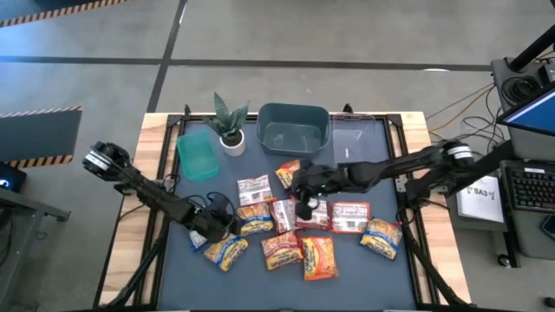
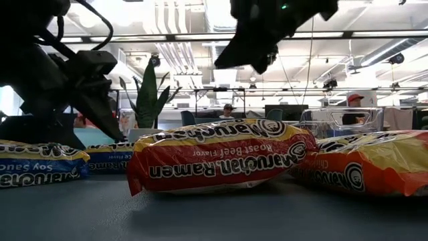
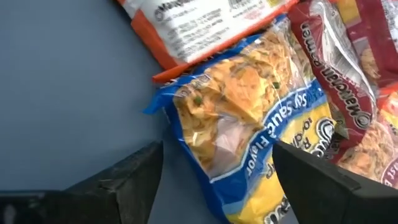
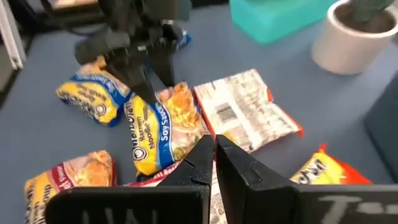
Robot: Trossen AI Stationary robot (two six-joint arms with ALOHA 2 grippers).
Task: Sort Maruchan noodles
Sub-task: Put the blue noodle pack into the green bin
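Left gripper [image 3: 217,180] open, straddling a blue packet [image 3: 249,124], its end cut off; right gripper [image 4: 214,155] closed, empty.

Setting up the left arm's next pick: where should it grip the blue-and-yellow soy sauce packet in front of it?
Grip the blue-and-yellow soy sauce packet across its narrow width, coming from above: it lies flat, its near end free, between the left gripper's open fingers.
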